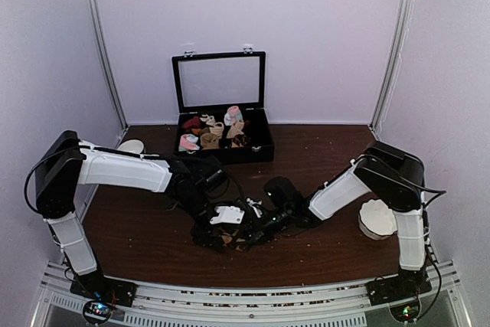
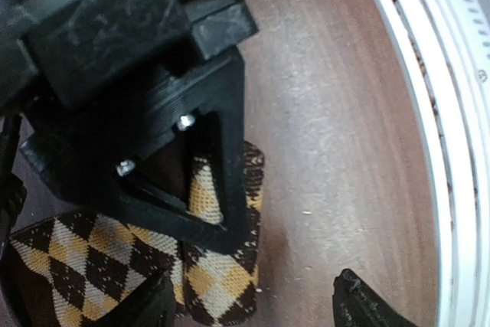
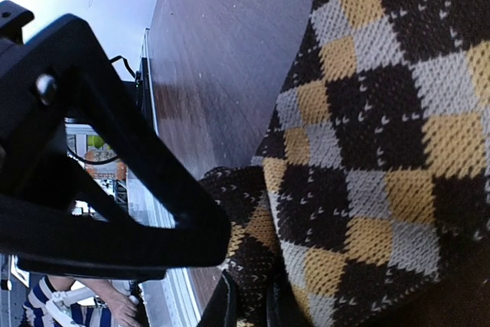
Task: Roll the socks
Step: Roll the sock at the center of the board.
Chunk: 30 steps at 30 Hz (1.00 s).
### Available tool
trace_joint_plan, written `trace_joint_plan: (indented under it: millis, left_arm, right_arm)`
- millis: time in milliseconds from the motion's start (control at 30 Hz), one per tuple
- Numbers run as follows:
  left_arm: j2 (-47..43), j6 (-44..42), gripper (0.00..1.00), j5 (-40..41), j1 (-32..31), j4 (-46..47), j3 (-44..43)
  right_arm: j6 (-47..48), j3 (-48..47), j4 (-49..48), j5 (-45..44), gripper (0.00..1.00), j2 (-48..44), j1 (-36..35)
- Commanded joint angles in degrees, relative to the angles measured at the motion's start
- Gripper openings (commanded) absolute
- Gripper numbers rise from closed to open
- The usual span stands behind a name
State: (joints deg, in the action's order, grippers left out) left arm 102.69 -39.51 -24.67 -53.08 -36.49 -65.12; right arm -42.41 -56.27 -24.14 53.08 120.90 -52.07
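The dark brown argyle socks (image 1: 228,241) lie bunched on the brown table at the front middle, between both grippers. In the left wrist view a folded end of the socks (image 2: 218,285) lies on the wood. My left gripper (image 2: 256,310) is open, its fingers (image 2: 367,308) wide apart, and the fold lies beside its left finger. My right gripper (image 1: 259,232) is shut on the socks. Its black fingers (image 2: 218,223) pinch the fold from above. In the right wrist view the socks (image 3: 367,135) fill the right part of the frame and fabric sits between the narrow jaws of my right gripper (image 3: 256,313).
An open black case (image 1: 264,147) with several small sock rolls stands at the back middle. A white bowl (image 1: 377,218) sits at the right and a white dish (image 1: 132,145) at the back left. The white front rail (image 2: 452,112) runs close to the socks.
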Motion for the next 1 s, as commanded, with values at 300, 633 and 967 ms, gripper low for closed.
trace_joint_plan:
  millis: [300, 633, 967]
  left_arm:
    - [6.70, 0.88, 0.28, 4.25, 0.42, 3.08, -2.51]
    - [10.49, 0.64, 0.06, -1.22, 4.68, -3.46, -6.37]
    - [19.63, 2.87, 0.07, -11.64, 9.45, -13.86, -15.47]
  right_arm:
    - [-9.50, 3.61, 0.22, -5.64, 0.00, 7.15, 0.22]
    - [-11.48, 12.35, -11.26, -9.31, 0.49, 2.05, 0.91]
    - [0.05, 19.66, 2.96, -21.57, 0.52, -9.71, 1.22]
